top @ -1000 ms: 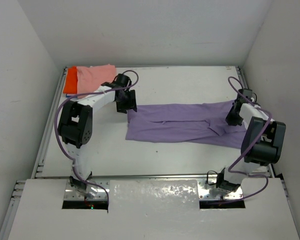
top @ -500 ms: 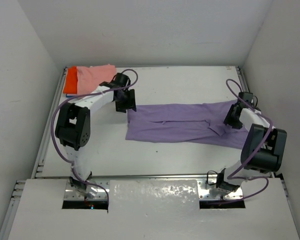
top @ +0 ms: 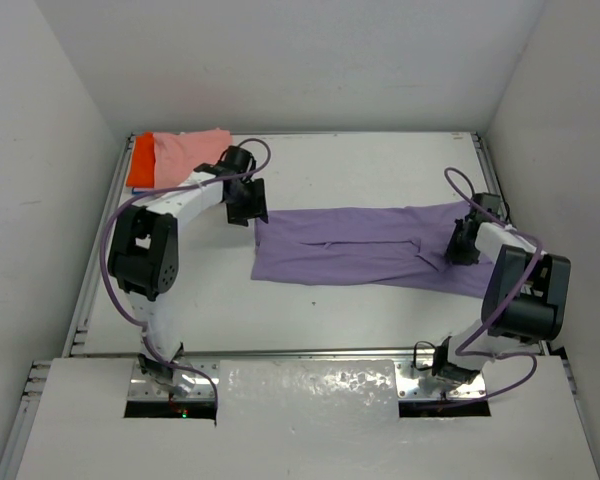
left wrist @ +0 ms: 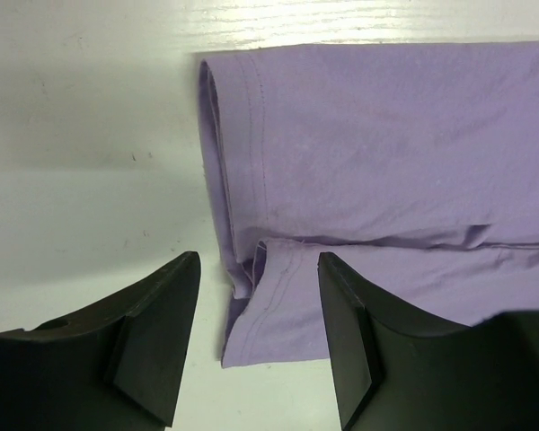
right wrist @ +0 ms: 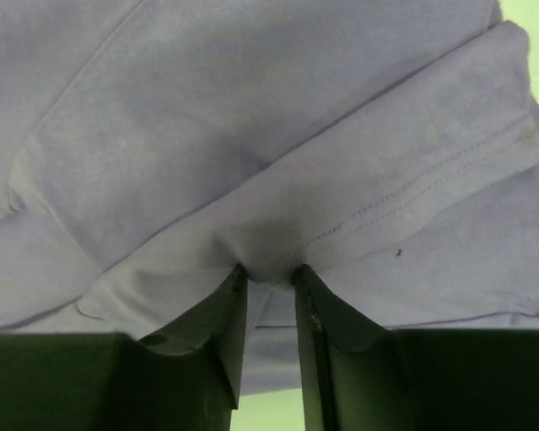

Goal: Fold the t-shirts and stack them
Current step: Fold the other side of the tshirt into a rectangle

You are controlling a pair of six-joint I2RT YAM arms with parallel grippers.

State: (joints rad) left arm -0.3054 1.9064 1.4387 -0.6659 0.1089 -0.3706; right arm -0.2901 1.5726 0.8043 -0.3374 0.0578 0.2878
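A purple t-shirt (top: 365,245) lies folded lengthwise into a long band across the middle of the table. My left gripper (top: 250,208) is open just above its left end; in the left wrist view the hemmed corner (left wrist: 269,305) lies between the spread fingers (left wrist: 157,332). My right gripper (top: 462,243) is closing on a pinch of the purple fabric (right wrist: 268,256) at the shirt's right end. A folded pink t-shirt (top: 190,155) lies on an orange one (top: 140,160) at the far left corner.
White walls enclose the table on three sides. A metal rail (top: 310,352) runs along the near edge. The right arm's cable (top: 460,180) loops over the table's right side.
My right gripper has moved slightly left and nearer along the shirt's right end and is now closing on it. My left gripper has shifted a little to the left at the shirt's left end.
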